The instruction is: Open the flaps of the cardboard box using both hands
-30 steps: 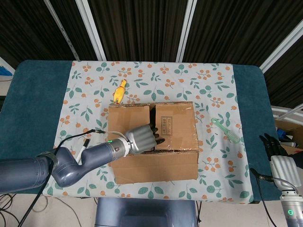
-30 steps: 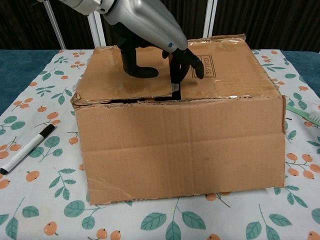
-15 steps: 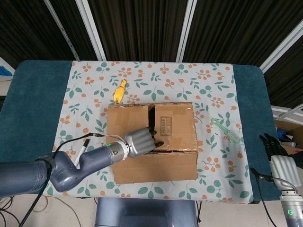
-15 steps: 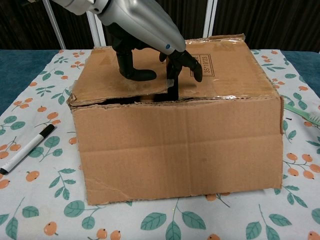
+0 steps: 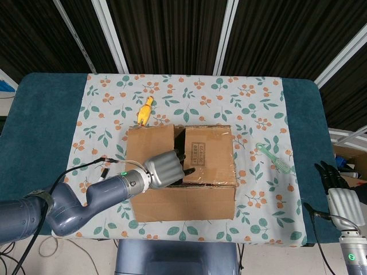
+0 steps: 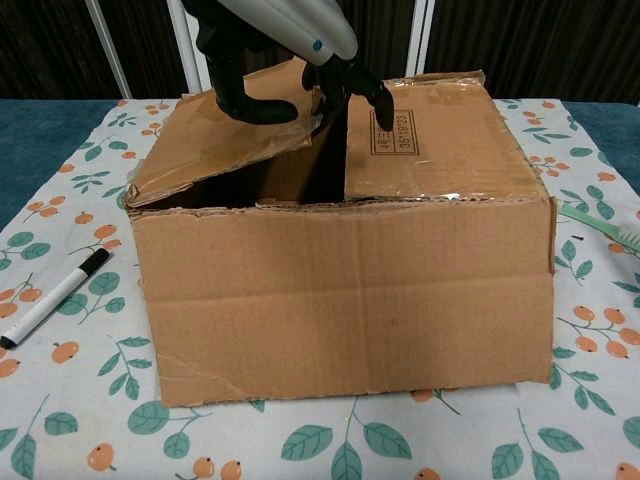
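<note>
- Brown corrugated cardboard box [image 6: 345, 290]: stands at the near-middle of the floral tablecloth [image 5: 241, 97]. Walls matte, edges frayed; tape glints on the top.
- Left top flap [image 6: 215, 150]: tilted up along the centre seam, a dark gap beneath. Right top flap [image 6: 440, 135] lies flat, printed label near the seam.
- Left hand [image 5: 166, 169]: silver shell, black fingers [image 6: 245, 95] curled around the raised flap's seam edge, gripping it.
- Right hand [image 5: 344, 201]: well right of the box, off the cloth, holding nothing; fingers extended and open.
- Risk: the soft, worn flap edge may tear or slip from the fingers if pulled too steeply.
- Risk: a one-sided lift may drag the light box sideways.
- Small items around the box: yellow rubber chicken [image 5: 145, 110] behind, green brush [image 5: 274, 158] right, black-capped marker [image 6: 55, 297] left.
</note>
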